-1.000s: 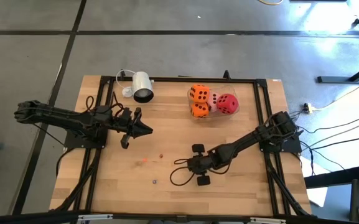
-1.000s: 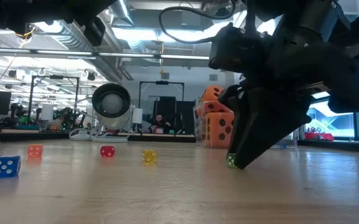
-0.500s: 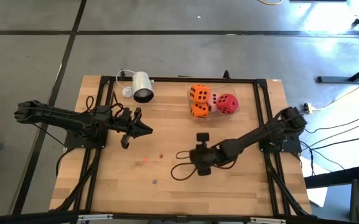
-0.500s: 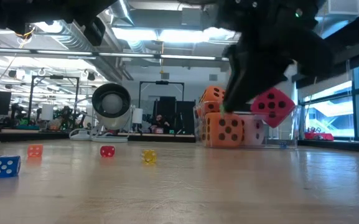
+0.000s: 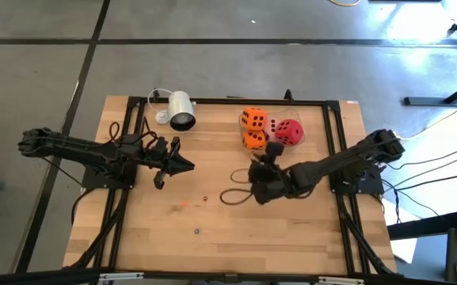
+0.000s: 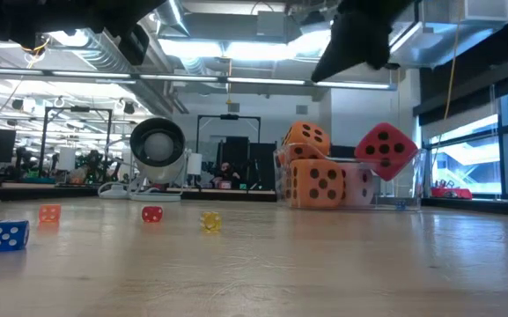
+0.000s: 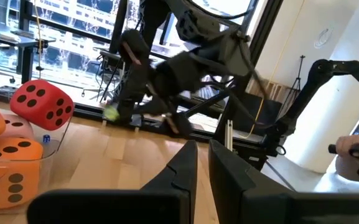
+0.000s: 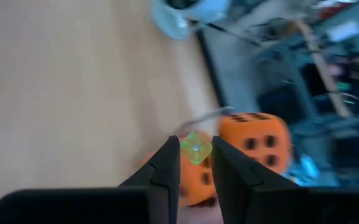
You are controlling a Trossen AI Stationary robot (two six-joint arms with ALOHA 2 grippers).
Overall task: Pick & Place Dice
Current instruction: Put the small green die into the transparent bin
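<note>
Dice run, carry step: right gripper [image 8: 195, 163] has jaws pinched on tiny green die [image 8: 196, 149], up off worktop [image 5: 307, 237], close to big dice [image 5: 269, 129]: two orange, red, pink, bunched in clear tray [image 6: 412, 180] at far edge. We reckon next move = ease over tray, open jaws, let green one drop in without nudging pile. Left gripper [image 7: 202, 163] parked at its side, jaws near shut, empty. Small blue die [image 6: 8, 234], orange, red, yellow ones wait on worktop.

Bright ceiling strip lights, window glare; right wrist view motion-blurred, high view sharp.
</note>
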